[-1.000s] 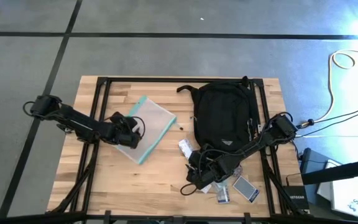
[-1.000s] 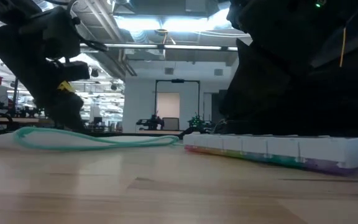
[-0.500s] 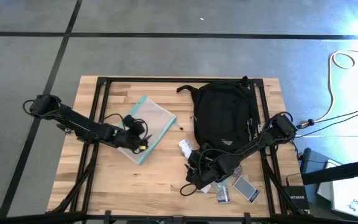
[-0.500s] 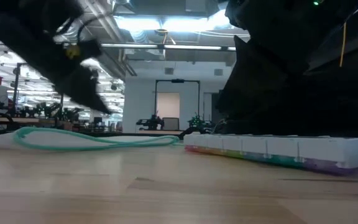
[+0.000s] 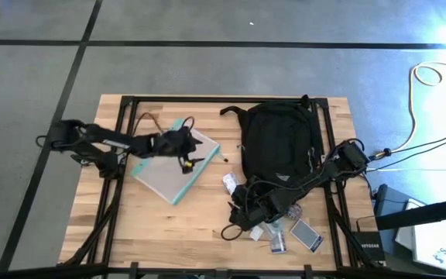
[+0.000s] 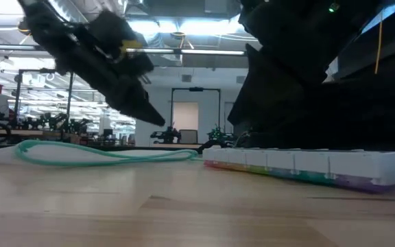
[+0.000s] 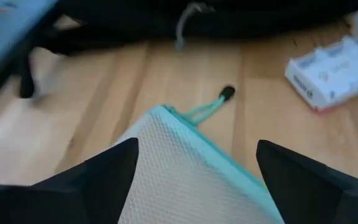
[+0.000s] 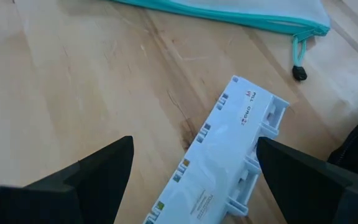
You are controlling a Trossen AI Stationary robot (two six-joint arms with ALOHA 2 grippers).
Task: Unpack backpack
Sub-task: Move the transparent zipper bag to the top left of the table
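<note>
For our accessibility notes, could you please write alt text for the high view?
A black backpack lies on a wooden table, with a teal-edged mesh pouch beside it. The left claw hovers open over the pouch; the right claw, also open, sits near a white pill organiser and small items below the backpack.

Bare bench (image 5: 142, 225) lies open at the near left; backpack (image 5: 279, 143), pouch (image 5: 173, 167) and pill box (image 5: 232, 186) obstruct the middle and right.
</note>
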